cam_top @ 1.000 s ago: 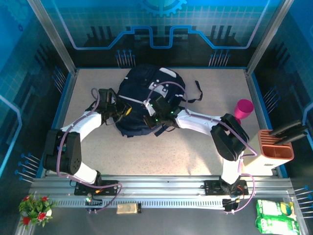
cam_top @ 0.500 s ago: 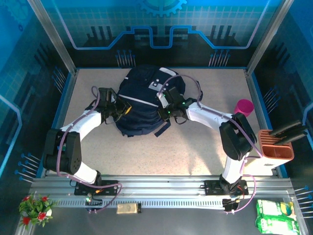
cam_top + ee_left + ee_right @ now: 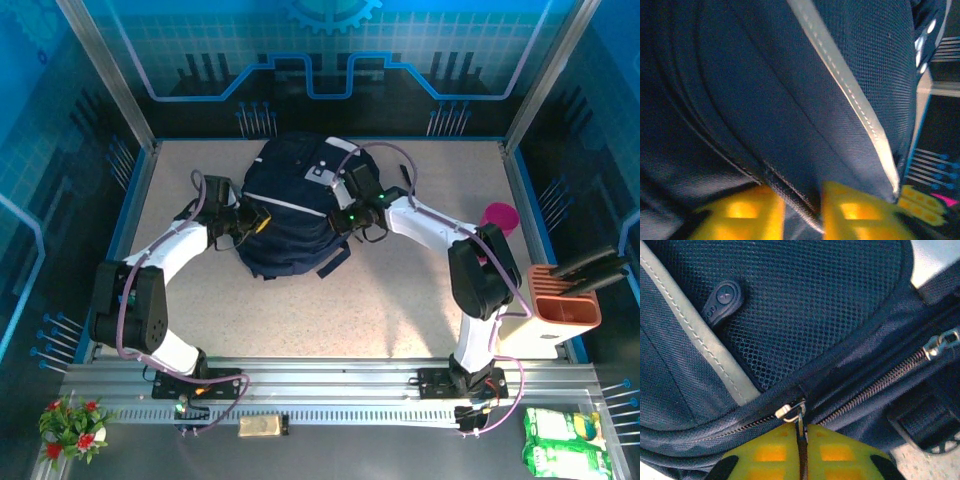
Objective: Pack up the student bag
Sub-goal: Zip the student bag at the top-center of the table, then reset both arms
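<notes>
The student bag [image 3: 290, 215] looked soft and floppy; right gripper [image 3: 802, 434] pinched its zipper pull [image 3: 790, 412], left gripper [image 3: 802, 202] stood slightly parted over a seam [image 3: 732, 159].

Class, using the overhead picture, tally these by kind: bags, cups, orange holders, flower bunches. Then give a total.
Bag: 1
Cup: 1
Orange holder: 1
Flower bunch: 1
Total: 4
</notes>
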Controlling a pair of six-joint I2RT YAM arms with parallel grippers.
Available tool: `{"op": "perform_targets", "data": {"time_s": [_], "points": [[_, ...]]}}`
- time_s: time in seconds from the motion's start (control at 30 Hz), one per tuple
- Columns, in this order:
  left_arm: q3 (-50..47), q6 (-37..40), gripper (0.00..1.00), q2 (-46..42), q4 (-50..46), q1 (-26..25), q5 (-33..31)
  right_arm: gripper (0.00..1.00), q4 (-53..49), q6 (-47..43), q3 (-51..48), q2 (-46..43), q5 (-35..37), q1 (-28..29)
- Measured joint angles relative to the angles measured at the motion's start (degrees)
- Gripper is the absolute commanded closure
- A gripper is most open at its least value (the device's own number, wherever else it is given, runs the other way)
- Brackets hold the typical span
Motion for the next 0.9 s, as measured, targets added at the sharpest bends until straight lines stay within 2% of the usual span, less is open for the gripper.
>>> {"op": "perform_targets", "data": {"time_s": [0.1,0.3,0.33,0.4,0.6,0.9], "points": [[1.7,3.5,0.43,-2.05,-4.09,0.26,-3.06,0.53,0.33,0.85,-5.18,-5.97,2.08,-1.51],[4.2,9.88,0.08,-8.39,-7.61,0.66,-14.01,0.24,1.38,4.55,-9.79,-19.26,9.35,-5.7],[4.11,11.19,0.02,-9.66,-7.37,0.76,-16.65,0.16,2.14,4.87,-10.71,-21.46,11.04,-6.16],[3.15,13.55,0.01,-11.82,-5.49,0.96,-21.9,0.0,3.72,5.05,-13.14,-25.53,14.99,-6.82],[-6.14,21.7,0.01,-15.69,5.84,1.62,-36.87,0.0,10.4,5.05,-22.21,-32.94,25.49,-8.87],[-19.98,29.81,0.01,-15.02,23.5,2.19,-44.85,0.0,30.71,0.24,-42.73,-34.1,34.95,-9.94]]}}
